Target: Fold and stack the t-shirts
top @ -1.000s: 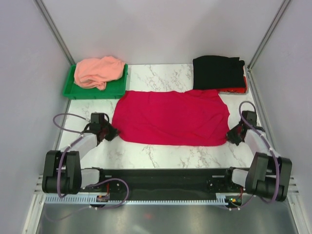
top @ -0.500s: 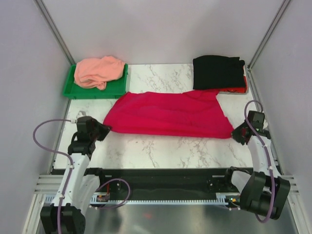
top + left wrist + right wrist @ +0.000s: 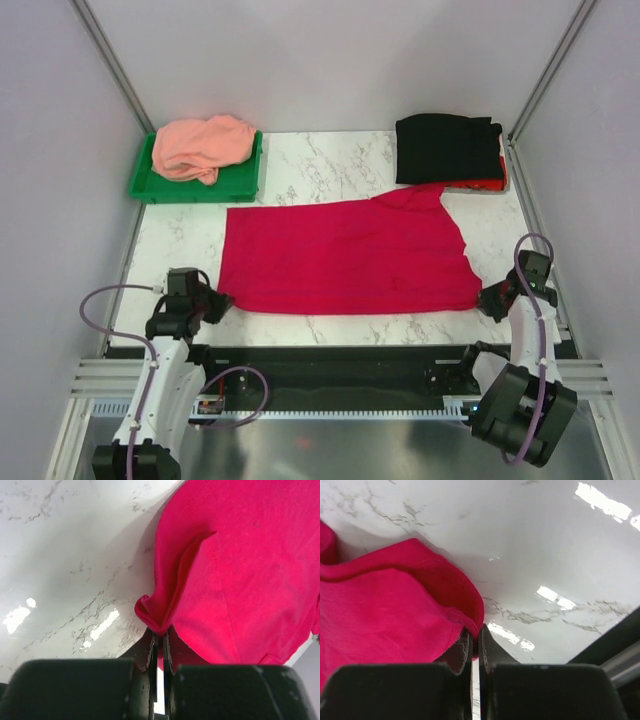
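T-shirt (image 3: 345,255) before tray (image 3: 240,182), stack (image 3: 447,148) far right

A crimson-red t-shirt (image 3: 345,255) lies spread nearly flat as a wide rectangle, on the near side of the green tray (image 3: 240,180) and stretching away to its right. Its two near corners are bunched into small folds. A salmon-pink t-shirt (image 3: 200,147) sits crumpled in a heap inside the tray. A black t-shirt (image 3: 447,148), folded square, lies well to the tray's right.
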